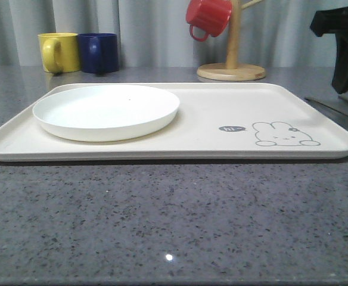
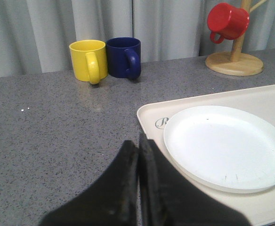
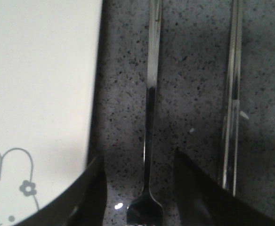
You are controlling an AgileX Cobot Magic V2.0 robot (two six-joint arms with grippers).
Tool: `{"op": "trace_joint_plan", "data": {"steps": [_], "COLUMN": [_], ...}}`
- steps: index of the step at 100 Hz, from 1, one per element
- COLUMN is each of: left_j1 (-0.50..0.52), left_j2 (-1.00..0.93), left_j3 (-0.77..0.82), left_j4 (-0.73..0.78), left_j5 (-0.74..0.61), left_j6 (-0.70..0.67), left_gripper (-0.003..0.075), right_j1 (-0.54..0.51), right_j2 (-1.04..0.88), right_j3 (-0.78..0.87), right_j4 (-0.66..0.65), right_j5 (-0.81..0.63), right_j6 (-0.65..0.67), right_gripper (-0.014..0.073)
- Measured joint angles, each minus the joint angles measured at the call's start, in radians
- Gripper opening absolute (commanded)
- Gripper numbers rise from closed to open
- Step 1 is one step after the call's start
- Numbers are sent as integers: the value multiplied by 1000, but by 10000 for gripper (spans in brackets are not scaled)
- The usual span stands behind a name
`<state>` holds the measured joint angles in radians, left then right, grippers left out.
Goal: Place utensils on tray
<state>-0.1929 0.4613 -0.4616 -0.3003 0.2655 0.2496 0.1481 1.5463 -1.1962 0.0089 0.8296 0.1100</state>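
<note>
The right gripper (image 3: 140, 188) was seen poised directly over a slim silver utensil, the fork (image 3: 149, 117), its dark jaws spread open on either side of the handle where it widens toward the tines at the bottom centre of the right wrist view; nothing was yet gripped. For the pickup to be done well, it was judged that the jaws should be kept centred across the narrow handle, lowered until they nearly met the grey speckled surface (image 3: 189, 94), and closed squarely so the thin, slippery metal would not twist or skid. The pair of flat metal sticks (image 3: 231, 108) lay parallel just to the right in that frame, near enough that a jaw could nudge them if the descent drifted. The cream tray (image 1: 221, 107) was shown across the middle of the front view, its rounded edge running down the left of the right wrist frame just beside the fork, with the grey rabbit drawing (image 1: 284, 134) toward its lower right and a round white plate (image 1: 105, 110) resting on its left half; no utensil had been placed on it. The utensils themselves appeared long, straight and mirror-bright, lying flat on the surface just off the tray's right edge, faintly visible at the right of the front view. The left gripper (image 2: 138, 155) was seen at the bottom centre of its wrist view with jaws pressed together, empty, near the tray's corner.
</note>
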Motion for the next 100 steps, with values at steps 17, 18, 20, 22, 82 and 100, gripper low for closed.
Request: {"op": "trace_joint_plan", "data": {"steps": [17, 18, 20, 22, 82, 100], "left_j1": [0, 0, 0, 0, 0, 0], "left_j2": [0, 0, 0, 0, 0, 0], "left_j3": [0, 0, 0, 0, 0, 0], "left_j4": [0, 0, 0, 0, 0, 0], "left_j5": [0, 0, 0, 0, 0, 0], "left_j6": [0, 0, 0, 0, 0, 0], "left_gripper": [-19, -19, -19, -19, -19, -19], "right_j1": [0, 0, 0, 0, 0, 0], "right_j2": [51, 52, 57, 61, 109, 109], "right_j3": [0, 0, 0, 0, -9, -9], "right_j4": [-9, -9, -9, -9, -9, -9], "right_j5": [0, 0, 0, 0, -10, -6], "right_j6": [0, 0, 0, 0, 0, 0], "right_gripper": [351, 351, 351, 351, 180, 22]}}
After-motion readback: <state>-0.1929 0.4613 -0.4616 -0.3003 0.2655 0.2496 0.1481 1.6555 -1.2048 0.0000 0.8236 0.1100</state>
